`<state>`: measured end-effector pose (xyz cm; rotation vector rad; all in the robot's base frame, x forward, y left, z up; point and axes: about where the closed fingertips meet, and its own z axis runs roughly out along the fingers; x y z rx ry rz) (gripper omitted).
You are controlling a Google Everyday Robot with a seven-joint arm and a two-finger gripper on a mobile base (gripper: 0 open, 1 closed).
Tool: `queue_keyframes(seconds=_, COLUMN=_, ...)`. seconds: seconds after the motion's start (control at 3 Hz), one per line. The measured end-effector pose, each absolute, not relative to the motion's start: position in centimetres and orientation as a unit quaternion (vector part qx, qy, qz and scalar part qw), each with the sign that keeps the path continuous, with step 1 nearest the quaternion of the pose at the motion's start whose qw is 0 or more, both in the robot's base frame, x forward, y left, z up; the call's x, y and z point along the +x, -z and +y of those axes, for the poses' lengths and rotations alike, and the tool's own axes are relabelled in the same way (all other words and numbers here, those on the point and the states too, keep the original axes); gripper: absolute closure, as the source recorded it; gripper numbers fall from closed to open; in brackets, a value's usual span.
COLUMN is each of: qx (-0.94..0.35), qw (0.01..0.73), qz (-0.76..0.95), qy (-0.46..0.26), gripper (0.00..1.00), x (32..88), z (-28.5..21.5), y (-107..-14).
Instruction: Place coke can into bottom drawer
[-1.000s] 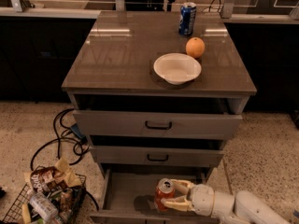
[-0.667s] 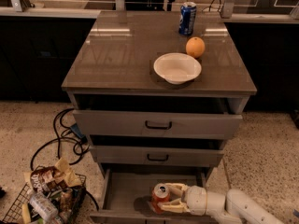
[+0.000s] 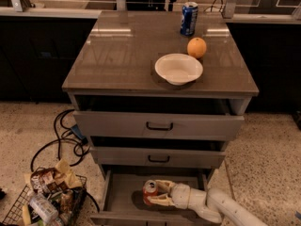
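Placement stage, by my judgement. My jaws are closed round the sides of the can [image 3: 150, 194], holding it inside the open bottom drawer [image 3: 120, 192], near that drawer's middle. Whether it touches the drawer floor I cannot tell. My arm [image 3: 221, 206] enters over the drawer's right front corner. Next required: seat the can, part jaws, withdraw without tipping it.

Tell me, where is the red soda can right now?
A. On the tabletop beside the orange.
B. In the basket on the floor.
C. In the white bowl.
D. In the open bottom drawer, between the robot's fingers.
D: the red can sits low inside the open bottom drawer, with the gripper closed around it.
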<state>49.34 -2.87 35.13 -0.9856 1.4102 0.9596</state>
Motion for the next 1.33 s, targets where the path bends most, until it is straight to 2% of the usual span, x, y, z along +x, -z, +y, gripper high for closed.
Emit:
queue_keyframes(seconds=0.67, qx=-0.408, qw=0.549, qz=0.595, qy=-0.422, gripper=1.00, x=50.3, z=-1.8, y=-33.2)
queue_keyframes(seconds=1.33, qx=-0.381, qw=0.546, qz=0.578, qy=-0.471, gripper=1.00, x=53.5, z=1.7, y=-26.9)
